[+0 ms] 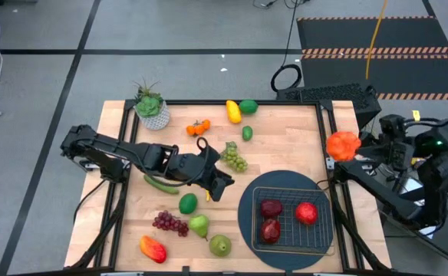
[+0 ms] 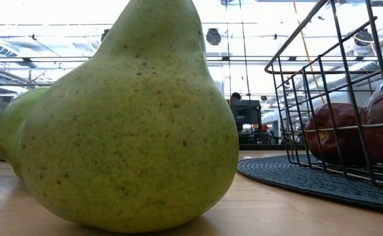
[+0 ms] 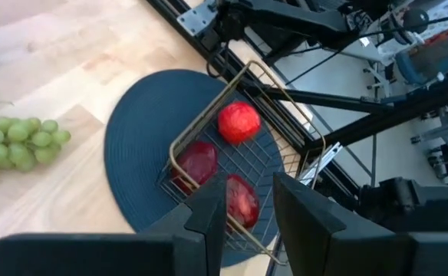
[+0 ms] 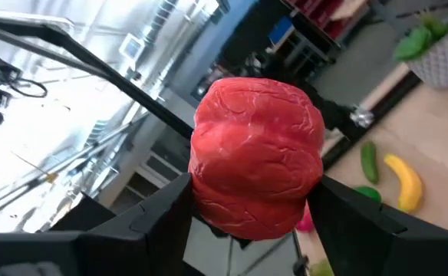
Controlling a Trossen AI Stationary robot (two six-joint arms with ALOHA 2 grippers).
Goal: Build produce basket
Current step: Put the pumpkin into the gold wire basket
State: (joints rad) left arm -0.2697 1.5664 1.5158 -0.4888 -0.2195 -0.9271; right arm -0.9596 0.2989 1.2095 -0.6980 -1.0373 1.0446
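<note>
The right claw (image 4: 251, 192) is closed around a bumpy red-orange fruit (image 1: 343, 144) (what kind cannot be told). It is held up in the air just past the right edge of the bench (image 1: 285, 130). The wire basket (image 1: 318, 244) is found on a round dark blue mat (image 1: 247, 211), near the right front corner of the bench. So the basket lies in front of this claw and a little toward the middle, and lower down. Three red fruits (image 1: 271, 208) are already seen inside it.

The left claw (image 3: 248, 211) is nearly closed and empty. It is held above the middle of the bench, and the basket is seen straight ahead of it. Green grapes (image 1: 235, 158) lie just beside it.

The right arm is judged to be the nearer one for the drop, since the fruit is already held by it. Pears (image 1: 219, 244), purple grapes (image 1: 170, 223), a cucumber (image 1: 159, 184) and a banana (image 1: 233, 112) are left on the bench.
</note>
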